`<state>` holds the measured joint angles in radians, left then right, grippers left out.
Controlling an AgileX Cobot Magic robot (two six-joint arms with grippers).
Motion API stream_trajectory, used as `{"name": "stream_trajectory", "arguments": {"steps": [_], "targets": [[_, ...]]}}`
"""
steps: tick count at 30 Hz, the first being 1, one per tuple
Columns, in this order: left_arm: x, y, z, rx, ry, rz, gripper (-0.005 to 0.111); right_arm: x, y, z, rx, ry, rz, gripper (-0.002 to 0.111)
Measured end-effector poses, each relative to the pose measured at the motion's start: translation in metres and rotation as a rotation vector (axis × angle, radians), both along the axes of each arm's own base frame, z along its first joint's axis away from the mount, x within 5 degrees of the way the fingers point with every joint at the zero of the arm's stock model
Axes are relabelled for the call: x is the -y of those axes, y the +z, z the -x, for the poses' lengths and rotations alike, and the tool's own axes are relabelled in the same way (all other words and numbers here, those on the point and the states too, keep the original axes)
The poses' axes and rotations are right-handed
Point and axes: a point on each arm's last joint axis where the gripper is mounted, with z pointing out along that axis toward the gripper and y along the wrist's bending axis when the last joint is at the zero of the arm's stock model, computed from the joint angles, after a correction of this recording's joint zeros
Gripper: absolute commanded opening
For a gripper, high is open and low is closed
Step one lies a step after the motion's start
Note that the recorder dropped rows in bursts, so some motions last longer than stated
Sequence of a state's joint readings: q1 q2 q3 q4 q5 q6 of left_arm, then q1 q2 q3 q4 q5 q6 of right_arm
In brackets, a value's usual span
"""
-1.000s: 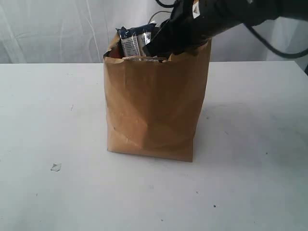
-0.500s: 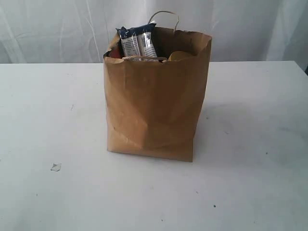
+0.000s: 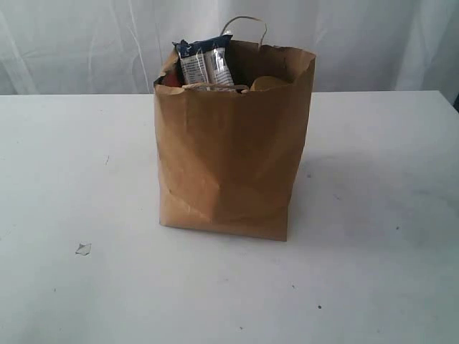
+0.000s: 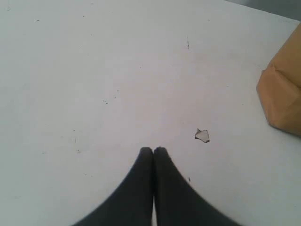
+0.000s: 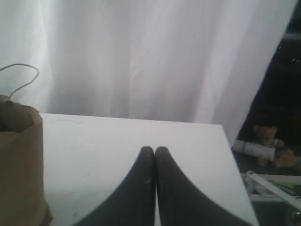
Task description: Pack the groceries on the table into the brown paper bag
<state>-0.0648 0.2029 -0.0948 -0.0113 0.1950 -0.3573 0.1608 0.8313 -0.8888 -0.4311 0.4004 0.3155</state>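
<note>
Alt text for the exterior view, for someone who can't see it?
A brown paper bag stands upright on a white table, a blue-white packet poking above its rim. A small scrap lies on the table toward the lower left.

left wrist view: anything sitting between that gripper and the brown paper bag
Only a small pale flake lies flat on the broad white tabletop, between the shut left gripper and the creased brown paper bag. Nothing upright shows in that stretch, so the way looks open.
</note>
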Motion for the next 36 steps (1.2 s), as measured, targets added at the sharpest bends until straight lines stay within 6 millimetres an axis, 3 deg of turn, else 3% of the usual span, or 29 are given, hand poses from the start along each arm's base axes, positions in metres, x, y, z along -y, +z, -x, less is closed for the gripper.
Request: {"name": "stream_trajectory", "arguments": {"steps": [10,13,15,20,27,30,33,36], "targets": [[0.000,0.000,0.000,0.000,0.000,0.000,0.000,0.029,0.024,0.169,0.577,-0.045,0.004,0.000],[0.000,0.000,0.000,0.000,0.000,0.000,0.000,0.036,0.016,0.203,0.648,-0.073,-0.020,0.000],[0.000,0.000,0.000,0.000,0.000,0.000,0.000,0.040,0.010,0.214,0.644,-0.102,-0.030,0.000],[0.000,0.000,0.000,0.000,0.000,0.000,0.000,0.046,-0.005,0.216,0.526,-0.153,-0.059,0.000],[0.000,0.000,0.000,0.000,0.000,0.000,0.000,0.038,-0.020,0.205,0.411,-0.085,-0.015,0.000],[0.000,0.000,0.000,0.000,0.000,0.000,0.000,0.037,-0.052,0.185,0.237,-0.099,-0.025,0.000],[0.000,0.000,0.000,0.000,0.000,0.000,0.000,0.038,-0.073,0.169,0.199,-0.133,0.050,0.000],[0.000,0.000,0.000,0.000,0.000,0.000,0.000,0.039,-0.117,0.144,0.125,-0.169,0.108,0.000]]}}
